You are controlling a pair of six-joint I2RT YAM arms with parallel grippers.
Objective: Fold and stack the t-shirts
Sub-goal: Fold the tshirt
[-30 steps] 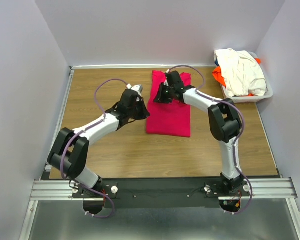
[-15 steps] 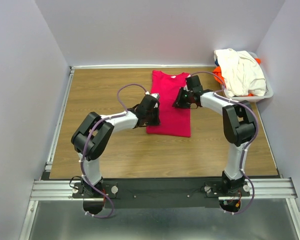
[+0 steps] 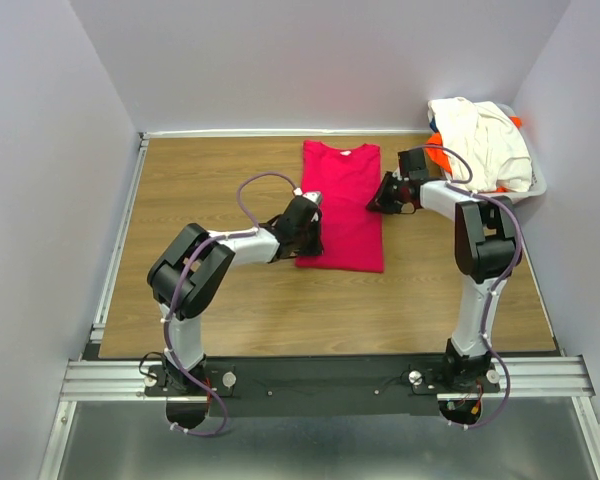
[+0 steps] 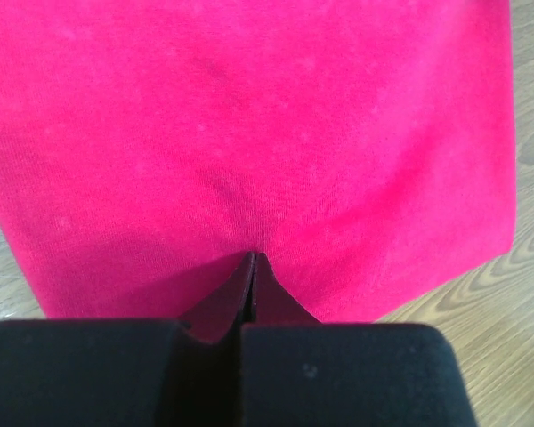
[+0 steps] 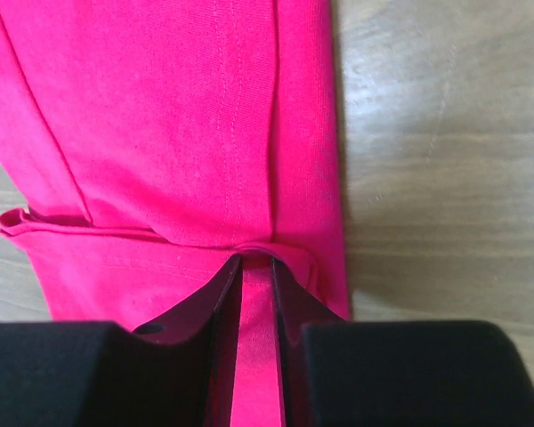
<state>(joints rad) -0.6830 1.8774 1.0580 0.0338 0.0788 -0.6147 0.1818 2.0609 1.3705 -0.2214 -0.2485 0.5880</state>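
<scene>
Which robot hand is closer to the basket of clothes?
Right. The right gripper is at the right edge of the pink t-shirt, near the basket; the left gripper is at the shirt's left edge, farther away.

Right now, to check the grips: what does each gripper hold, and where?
Both pinch the flat crimson-pink cloth t-shirt: the left gripper its left edge near the hem, the right gripper its right edge, mid-length.

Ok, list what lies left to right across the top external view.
Left pincer → crimson-pink t-shirt → right pincer → white basket holding the cream-white t-shirt.
</scene>
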